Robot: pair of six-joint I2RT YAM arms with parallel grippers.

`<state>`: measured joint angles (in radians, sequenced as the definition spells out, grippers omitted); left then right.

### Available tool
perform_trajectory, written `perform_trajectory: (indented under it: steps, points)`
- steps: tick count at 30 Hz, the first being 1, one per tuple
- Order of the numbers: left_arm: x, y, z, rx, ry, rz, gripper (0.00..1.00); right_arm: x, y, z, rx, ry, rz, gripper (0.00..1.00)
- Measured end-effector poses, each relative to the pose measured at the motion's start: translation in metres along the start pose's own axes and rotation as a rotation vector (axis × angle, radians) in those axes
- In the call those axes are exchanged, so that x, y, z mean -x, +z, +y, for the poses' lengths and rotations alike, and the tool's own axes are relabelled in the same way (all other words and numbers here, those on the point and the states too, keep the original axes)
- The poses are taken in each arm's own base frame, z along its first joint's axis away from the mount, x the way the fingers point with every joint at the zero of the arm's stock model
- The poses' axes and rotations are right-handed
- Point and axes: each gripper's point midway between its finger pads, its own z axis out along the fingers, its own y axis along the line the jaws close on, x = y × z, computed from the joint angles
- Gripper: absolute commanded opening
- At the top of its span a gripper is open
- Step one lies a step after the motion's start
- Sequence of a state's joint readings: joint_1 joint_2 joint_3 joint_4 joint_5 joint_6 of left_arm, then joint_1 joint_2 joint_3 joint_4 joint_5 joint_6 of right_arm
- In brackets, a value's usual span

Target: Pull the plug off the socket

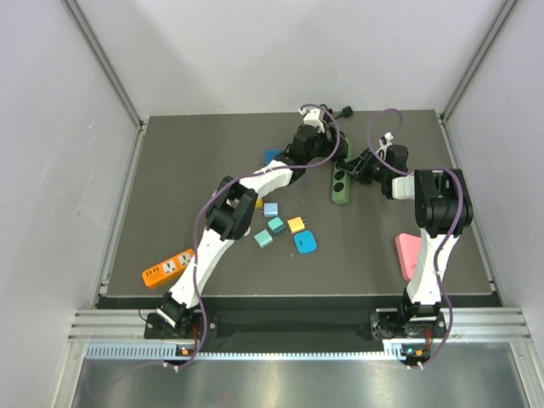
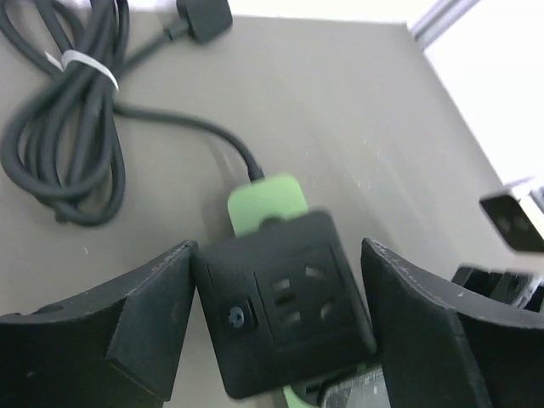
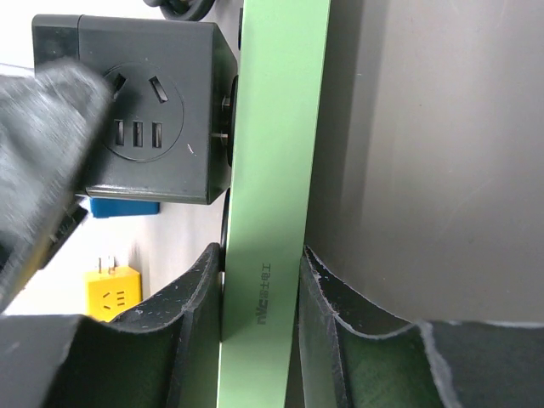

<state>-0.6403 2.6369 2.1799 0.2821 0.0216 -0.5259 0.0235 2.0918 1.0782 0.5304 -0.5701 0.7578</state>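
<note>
— Dark grey table [image 1: 170, 195] all round. Where's the socket [image 1: 340, 187]?

— Upper centre-right of the overhead view. My right gripper [image 3: 259, 289] is clamped across its narrow green body, one finger on each long side.

— And the plug [image 2: 289, 314]?

— It's a black cube partly out at the strip's cable end. My left gripper [image 2: 280, 327] is open around it, a finger on each side. The black cable [image 2: 68, 127] lies coiled at the upper left of my left wrist view.

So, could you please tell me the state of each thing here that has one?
plug: partly out of the socket, between open fingers.
socket: lying on the table, clamped across its width.
left hand: open around the plug.
right hand: shut on the socket.
cable: coiled, bound with a white tie.
</note>
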Motion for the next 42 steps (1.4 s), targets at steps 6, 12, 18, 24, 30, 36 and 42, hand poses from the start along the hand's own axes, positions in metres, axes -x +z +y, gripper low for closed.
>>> perform_trajectory:
  steps: [6,12,18,24,30,36,42]
  points:
    - [-0.021,-0.005,-0.002,-0.002,-0.008,0.070,0.81,0.000,0.000,0.000,0.001,-0.004,0.001,0.00]
    - [-0.025,-0.006,-0.004,0.000,-0.030,0.090,0.10,0.000,0.000,0.000,0.001,-0.003,0.002,0.07]
    - [-0.026,-0.007,-0.003,0.002,-0.035,0.089,0.00,0.000,0.000,0.000,0.001,-0.001,0.001,0.48]
    - [-0.030,-0.023,-0.006,0.007,-0.043,0.112,0.00,0.008,0.003,0.004,0.013,-0.037,-0.011,0.50]
    - [-0.030,-0.025,-0.005,0.016,-0.043,0.109,0.00,0.002,0.006,0.008,0.034,-0.033,0.017,0.38]
    - [-0.029,-0.025,-0.005,0.019,-0.044,0.108,0.00,0.001,0.007,0.009,0.039,-0.033,0.024,0.18]
    - [-0.026,-0.024,-0.004,0.027,-0.048,0.090,0.00,0.001,0.010,0.008,0.002,-0.021,0.045,0.00]
